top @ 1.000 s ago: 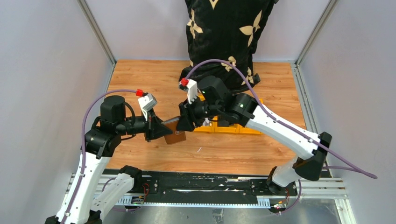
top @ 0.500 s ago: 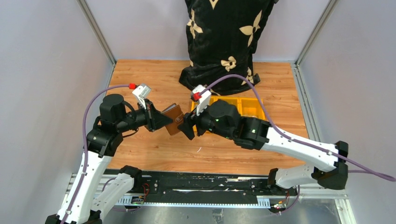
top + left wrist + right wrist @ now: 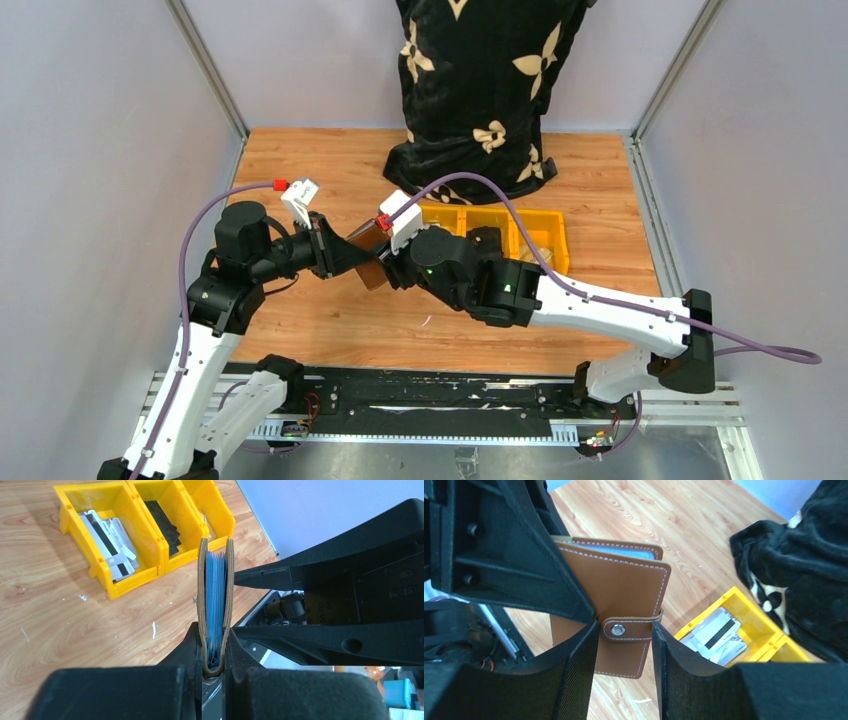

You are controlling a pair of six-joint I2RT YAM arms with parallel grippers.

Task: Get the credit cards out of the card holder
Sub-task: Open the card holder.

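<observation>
My left gripper (image 3: 215, 636) is shut on the folded spine of the brown card holder (image 3: 201, 595) and holds it on edge above the table. Blue leaves (image 3: 216, 600) are packed between its covers; I cannot tell whether they are credit cards. In the right wrist view the card holder (image 3: 624, 590) is closed by a snap strap (image 3: 631, 629). My right gripper (image 3: 624, 635) is open, one finger on each side of that strap, close to it. Both grippers meet at the card holder (image 3: 368, 262) in the top view. Loose credit cards (image 3: 107, 535) with dark stripes lie in a yellow bin.
A row of yellow bins (image 3: 520, 225) stands on the wooden table behind my right arm, one holding dark items (image 3: 162, 517). A black cloth with tan flowers (image 3: 480, 90) hangs at the back. Grey walls close in both sides.
My left gripper has lifted and turned the card holder. My right arm drew back, its elbow swinging low to the right, then its gripper returned to the holder with narrower jaws.
</observation>
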